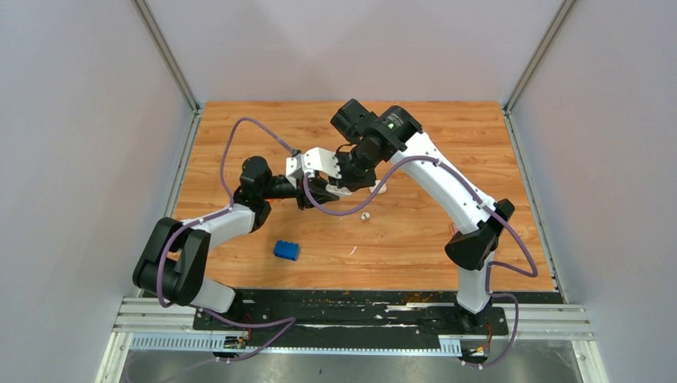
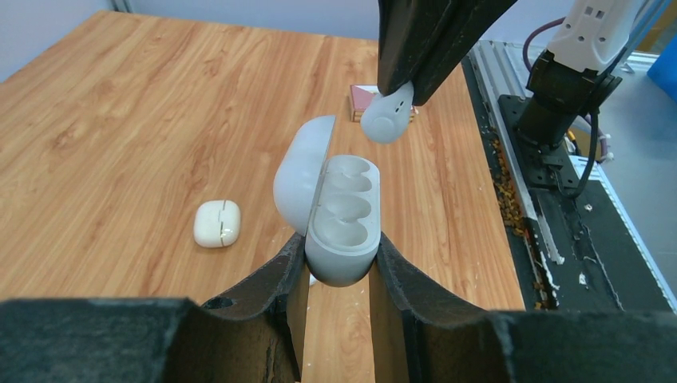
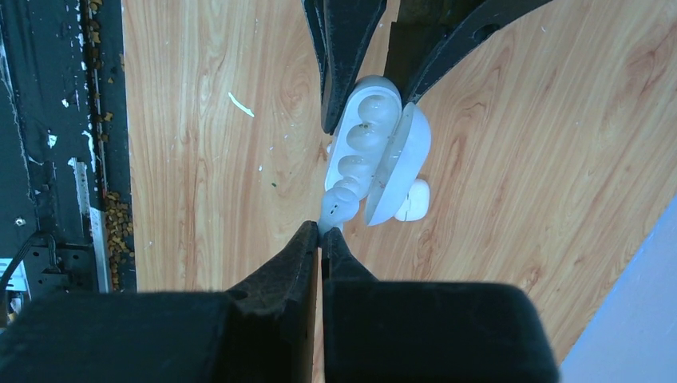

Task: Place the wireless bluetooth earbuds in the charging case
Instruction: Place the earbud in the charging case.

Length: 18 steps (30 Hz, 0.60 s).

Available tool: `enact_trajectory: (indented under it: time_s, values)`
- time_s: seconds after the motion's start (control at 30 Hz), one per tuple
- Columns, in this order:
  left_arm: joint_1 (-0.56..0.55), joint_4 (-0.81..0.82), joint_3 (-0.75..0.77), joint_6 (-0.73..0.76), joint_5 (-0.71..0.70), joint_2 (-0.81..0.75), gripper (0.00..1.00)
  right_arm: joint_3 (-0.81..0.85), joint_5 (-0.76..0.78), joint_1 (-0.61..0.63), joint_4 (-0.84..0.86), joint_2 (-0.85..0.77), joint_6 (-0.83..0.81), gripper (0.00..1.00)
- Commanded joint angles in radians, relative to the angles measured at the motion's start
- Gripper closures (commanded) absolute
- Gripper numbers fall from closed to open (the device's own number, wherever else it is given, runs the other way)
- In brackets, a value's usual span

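Enclosure: plain pale grey walls (image 1: 80,159) on three sides, with aluminium corner posts (image 1: 168,56).

Work surface: a wood-grain table (image 1: 479,128). The black base plate (image 1: 351,307) along its near edge carries orange-brown crumbs and white flecks.

Loose on the table:
- a blue brick (image 1: 286,250)
- a closed white case (image 2: 216,223)
- a small pink-and-white box (image 2: 361,100)
- a small white object (image 1: 366,215), too small to identify

Left gripper (image 2: 339,243) is clamped on the lower body of the charging case (image 2: 343,211). The case is held clear of the table, its lid hinged open to one side and its moulded cavities facing up.

Right gripper (image 3: 321,233) is pressed together, pinching one white earbud (image 2: 387,120) at its tips. The earbud sits just above the case's far end, near the rim.

Markings: a green label (image 1: 391,124) on the right arm (image 1: 447,183) and the face of the box are both too small to read.
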Motion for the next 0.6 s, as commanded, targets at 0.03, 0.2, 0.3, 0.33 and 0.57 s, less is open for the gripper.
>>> enact_trajectory:
  time_s: [0.03, 0.2, 0.3, 0.33, 0.57]
  values:
    - [-0.004, 0.085, 0.014, -0.010, 0.001, -0.031, 1.00, 0.036, 0.014, 0.009, -0.039, 0.007, 0.023, 1.00]
    - [-0.004, 0.154, 0.001, -0.037, 0.009, -0.033, 1.00, 0.033, -0.006, 0.001, -0.037, 0.013, 0.017, 1.00]
    - [-0.004, 0.197, -0.010, -0.041, 0.019, -0.031, 1.00, 0.031, -0.020, -0.009, -0.031, 0.015, 0.013, 1.00]
    - [-0.004, 0.206, -0.012, -0.042, 0.021, -0.031, 1.00, 0.031, -0.020, -0.013, -0.028, 0.017, 0.013, 1.00]
    - [-0.004, 0.214, -0.011, -0.036, 0.030, -0.029, 1.00, 0.011, -0.030, -0.016, -0.007, 0.006, 0.002, 1.00]
